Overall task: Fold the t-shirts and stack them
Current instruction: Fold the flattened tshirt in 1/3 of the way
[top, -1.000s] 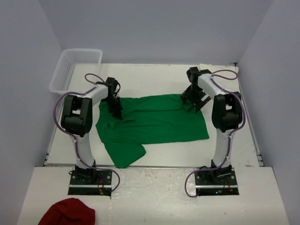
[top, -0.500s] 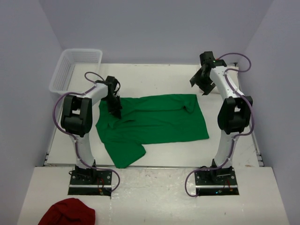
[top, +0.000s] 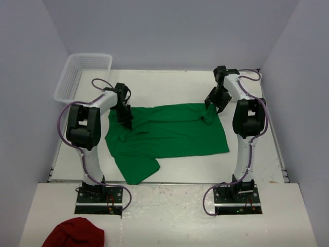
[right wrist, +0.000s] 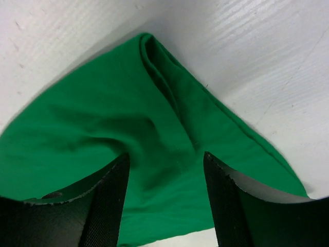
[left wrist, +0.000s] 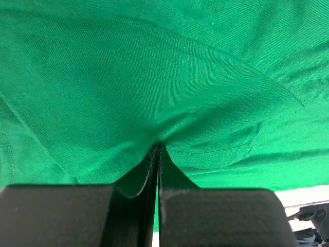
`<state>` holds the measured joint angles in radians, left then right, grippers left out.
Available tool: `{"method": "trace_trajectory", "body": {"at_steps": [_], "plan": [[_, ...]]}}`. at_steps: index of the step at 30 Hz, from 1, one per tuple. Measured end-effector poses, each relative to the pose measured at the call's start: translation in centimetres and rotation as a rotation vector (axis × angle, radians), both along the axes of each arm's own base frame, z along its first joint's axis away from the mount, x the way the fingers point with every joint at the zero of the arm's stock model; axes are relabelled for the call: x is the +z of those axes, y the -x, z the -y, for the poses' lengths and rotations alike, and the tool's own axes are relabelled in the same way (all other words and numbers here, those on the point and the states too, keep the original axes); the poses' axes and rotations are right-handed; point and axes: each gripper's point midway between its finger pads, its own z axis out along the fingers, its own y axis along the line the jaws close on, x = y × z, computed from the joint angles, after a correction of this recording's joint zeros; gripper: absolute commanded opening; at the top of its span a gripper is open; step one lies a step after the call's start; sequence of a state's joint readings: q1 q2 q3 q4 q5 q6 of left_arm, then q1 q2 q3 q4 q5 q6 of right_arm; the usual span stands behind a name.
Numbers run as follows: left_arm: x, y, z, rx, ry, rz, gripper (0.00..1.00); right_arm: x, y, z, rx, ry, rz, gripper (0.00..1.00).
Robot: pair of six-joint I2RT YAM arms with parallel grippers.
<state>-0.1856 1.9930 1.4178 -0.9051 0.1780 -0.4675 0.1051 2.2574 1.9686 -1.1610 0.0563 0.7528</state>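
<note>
One bright green t-shirt (top: 169, 131) lies spread across the white table (top: 169, 85), with a sleeve sticking out toward the near left. My left gripper (top: 125, 120) is pressed down on the shirt's far left part. In the left wrist view its jaws (left wrist: 158, 149) are shut on a pinched ridge of the green fabric (left wrist: 154, 77). My right gripper (top: 213, 102) hovers low over the shirt's far right corner. In the right wrist view it (right wrist: 167, 164) stands open, its fingers (right wrist: 108, 200) straddling the rumpled green corner (right wrist: 103, 128).
A white mesh basket (top: 85, 69) stands at the table's far left corner. A dark red cloth (top: 74, 234) lies on the near ledge, left of the arm bases. Grey walls close in on both sides.
The right arm rose and swung away toward the far edge, then came back down over the shirt's far right corner with its jaws somewhat narrower. The left gripper stayed put.
</note>
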Motion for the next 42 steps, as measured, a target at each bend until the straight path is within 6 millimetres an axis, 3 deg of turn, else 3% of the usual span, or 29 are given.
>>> {"method": "trace_trajectory", "body": {"at_steps": [8, 14, 19, 20, 22, 23, 28, 32, 33, 34, 35, 36, 40, 42], "plan": [[0.1, -0.1, 0.0, 0.001, 0.005, 0.001, 0.0, -1.1, 2.2, -0.2, 0.016, -0.012, -0.101, 0.56], [1.1, -0.1, 0.4, -0.001, 0.031, 0.041, 0.0, -2.4, 2.3, -0.5, 0.021, -0.014, -0.121, 0.57], [0.6, 1.6, 0.0, 0.0, 0.026, 0.02, 0.0, -2.8, 2.4, -1.3, 0.078, 0.022, -0.038, 0.68], [0.4, 2.0, -0.1, 0.002, 0.025, 0.011, 0.0, -2.4, 3.0, -1.7, 0.1, 0.03, -0.022, 0.7], [0.1, 2.5, -0.2, 0.003, 0.023, 0.003, 0.0, -0.9, 3.5, -2.7, 0.15, 0.042, 0.048, 0.92], [0.1, 2.5, -0.3, 0.004, 0.023, 0.007, 0.0, 0.1, 3.5, -3.2, 0.177, 0.042, 0.092, 0.97], [2.0, 1.5, -0.5, 0.013, 0.017, 0.09, 0.01, 6.9, 1.4, -4.3, 0.254, 0.041, 0.353, 0.99], [4.3, 0.7, -0.9, 0.024, 0.005, 0.177, 0.05, 9.1, 0.6, -3.2, 0.264, 0.08, 0.429, 0.99], [4.7, 0.6, -0.9, 0.023, 0.001, 0.19, 0.05, 9.2, 0.6, -2.9, 0.261, 0.091, 0.429, 0.93], [5.0, 0.5, -1.0, 0.02, -0.007, 0.203, 0.0, 9.1, 0.8, -2.7, 0.263, 0.096, 0.421, 0.73], [5.3, 0.5, -1.0, 0.014, -0.016, 0.213, 0.0, 9.1, 1.0, -2.6, 0.267, 0.101, 0.412, 0.47], [5.5, 0.4, -0.8, 0.0, -0.025, 0.223, 0.0, 8.9, 1.3, -2.6, 0.269, 0.101, 0.397, 0.0], [5.8, 1.2, 2.2, -0.114, -0.024, 0.241, 0.0, 7.9, 2.8, -2.6, 0.282, 0.096, 0.351, 0.0], [5.6, 2.2, 4.3, -0.181, -0.008, 0.239, 0.0, 6.4, 4.4, -2.9, 0.301, 0.074, 0.308, 0.0]]}}
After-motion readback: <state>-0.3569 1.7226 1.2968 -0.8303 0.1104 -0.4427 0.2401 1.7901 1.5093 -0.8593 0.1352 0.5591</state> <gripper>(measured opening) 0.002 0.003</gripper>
